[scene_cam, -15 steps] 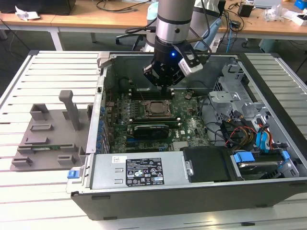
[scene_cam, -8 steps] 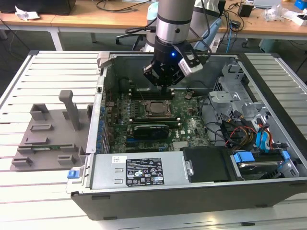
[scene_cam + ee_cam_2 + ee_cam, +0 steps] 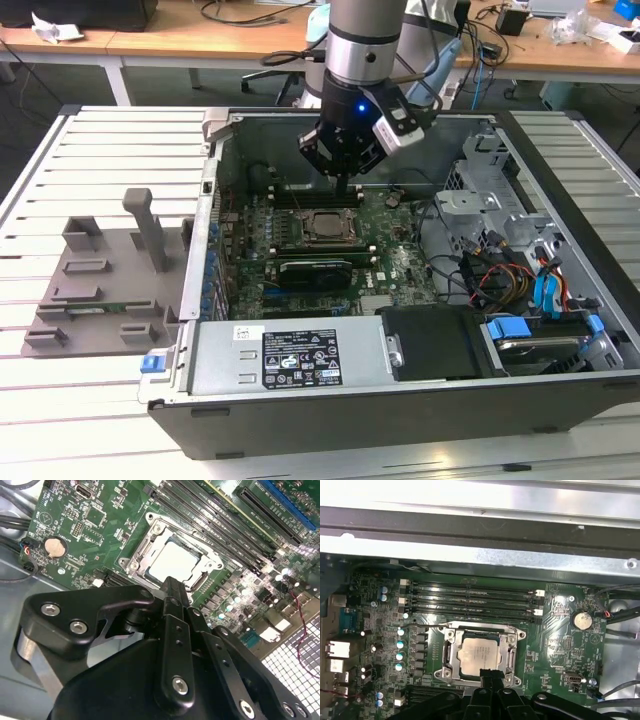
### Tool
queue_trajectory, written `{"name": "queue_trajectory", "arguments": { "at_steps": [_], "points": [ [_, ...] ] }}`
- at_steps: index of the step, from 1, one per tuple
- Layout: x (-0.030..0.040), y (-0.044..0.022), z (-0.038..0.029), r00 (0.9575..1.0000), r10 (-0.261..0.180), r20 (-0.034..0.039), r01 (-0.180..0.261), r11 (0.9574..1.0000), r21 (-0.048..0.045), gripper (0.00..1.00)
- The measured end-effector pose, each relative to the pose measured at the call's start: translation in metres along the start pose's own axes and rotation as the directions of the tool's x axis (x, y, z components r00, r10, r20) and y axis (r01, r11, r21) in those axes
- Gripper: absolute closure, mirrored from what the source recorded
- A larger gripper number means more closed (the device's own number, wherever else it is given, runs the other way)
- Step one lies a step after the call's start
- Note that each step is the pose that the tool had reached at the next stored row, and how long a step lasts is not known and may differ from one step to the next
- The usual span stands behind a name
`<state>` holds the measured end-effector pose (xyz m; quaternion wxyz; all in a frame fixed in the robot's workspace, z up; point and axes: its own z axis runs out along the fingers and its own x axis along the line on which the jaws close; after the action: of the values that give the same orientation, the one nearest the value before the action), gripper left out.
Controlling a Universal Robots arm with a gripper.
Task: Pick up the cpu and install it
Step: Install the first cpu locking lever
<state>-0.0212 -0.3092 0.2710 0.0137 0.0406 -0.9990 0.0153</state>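
**CPU lies in the socket, gripper above it**

The cpu (image 3: 479, 653) lies flat inside the socket frame (image 3: 447, 652) on the motherboard (image 3: 555, 645), directly below the tips of the gripper (image 3: 489, 674). In both wrist views its silvery top is mostly visible and only the fingers cover its near edge. The black fingers (image 3: 172, 587) stand pressed together into one narrow point and carry nothing; this point is above the chip, with a clear gap between them.

I judge the chip to be light, stiff and thin, with a smooth metal top that can slip. The underside and the socket contacts are surely fragile, so a hold should be on two opposite edges, keeping it level, never with force on the top.

Around the gripper is the open computer case (image 3: 330, 400), lying on its side. It holds the motherboard with the memory slots (image 3: 470, 600) beyond the socket, a round coin battery (image 3: 581, 620), a drive cage (image 3: 480, 200) with coloured cables (image 3: 520, 280), and the power supply (image 3: 290, 360). Outside the case, well apart from the gripper, a grey tray (image 3: 95, 290) with upright posts stands on the slatted table (image 3: 60, 400).
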Motion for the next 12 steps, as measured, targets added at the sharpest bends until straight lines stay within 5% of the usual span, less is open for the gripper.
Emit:
{"name": "queue_trajectory", "arguments": {
  "at_steps": [12],
  "points": [
    [0.0001, -0.0001, -0.005, 1.0, 0.0, 0.0, 0.0, 1.0, 0.0001, 0.89]
  ]
}}
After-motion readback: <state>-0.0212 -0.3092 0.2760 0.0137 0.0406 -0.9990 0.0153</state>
